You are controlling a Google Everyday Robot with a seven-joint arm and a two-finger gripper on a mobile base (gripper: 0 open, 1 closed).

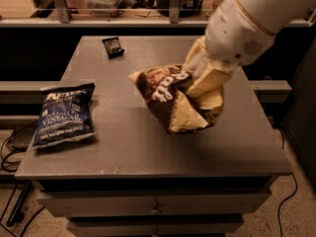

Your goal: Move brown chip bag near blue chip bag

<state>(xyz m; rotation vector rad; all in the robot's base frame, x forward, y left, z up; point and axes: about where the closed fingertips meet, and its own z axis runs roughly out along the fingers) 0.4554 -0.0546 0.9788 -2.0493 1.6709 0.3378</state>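
The brown chip bag (165,98) hangs crumpled and tilted above the middle-right of the grey table (138,154), with its shadow on the top beneath it. My gripper (203,77), cream fingers on a white arm coming in from the upper right, is shut on the bag's right side and holds it off the surface. The blue chip bag (64,115), with white "VINEGAR" lettering, lies flat near the table's left edge, well apart from the brown bag.
A small black item (113,47) lies at the table's far left. A railed counter (123,21) with clutter runs behind the table. Drawers (153,209) sit below the table top. Cables (10,157) trail on the floor at the left.
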